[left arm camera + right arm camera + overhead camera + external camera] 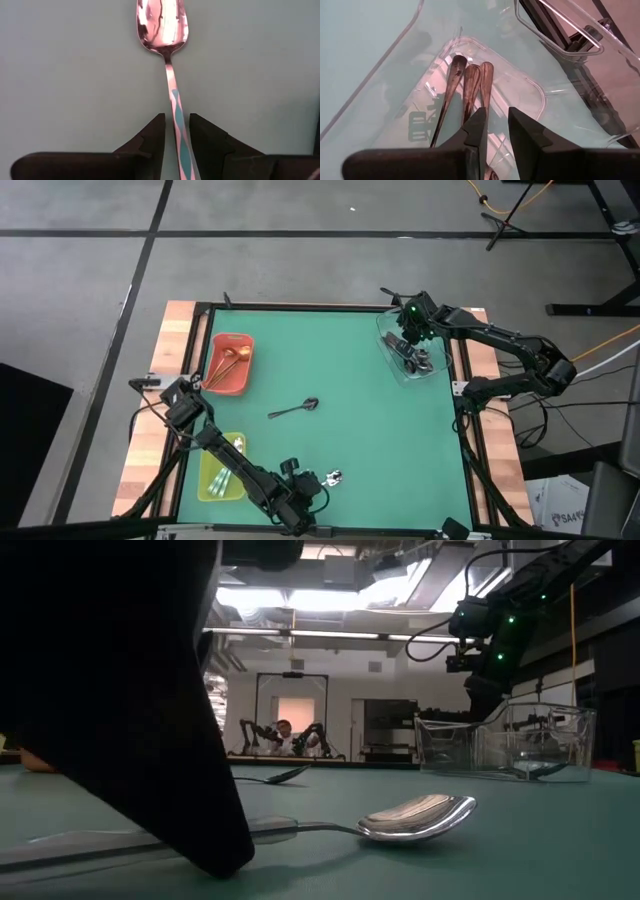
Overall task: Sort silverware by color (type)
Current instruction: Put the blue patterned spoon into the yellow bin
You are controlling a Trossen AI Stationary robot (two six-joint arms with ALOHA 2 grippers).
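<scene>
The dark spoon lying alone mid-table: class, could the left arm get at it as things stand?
Probably not at once. The left gripper straddles the mint-handled spoon at the table's near edge, so it is occupied. Otherwise the way looks free: the dark spoon lies alone on bare green mat, with nothing over it.

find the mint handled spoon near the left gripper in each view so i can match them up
High view: the mint-handled spoon lies at the table's near edge, just right of the left gripper.
Low view: it lies closest to the camera, bowl to the right, handle running behind the dark gripper.
Left wrist view: its handle runs between the gripper's fingers, bowl pointing away.
Right wrist view: not in it.
Shared landmark: the green table mat.
</scene>
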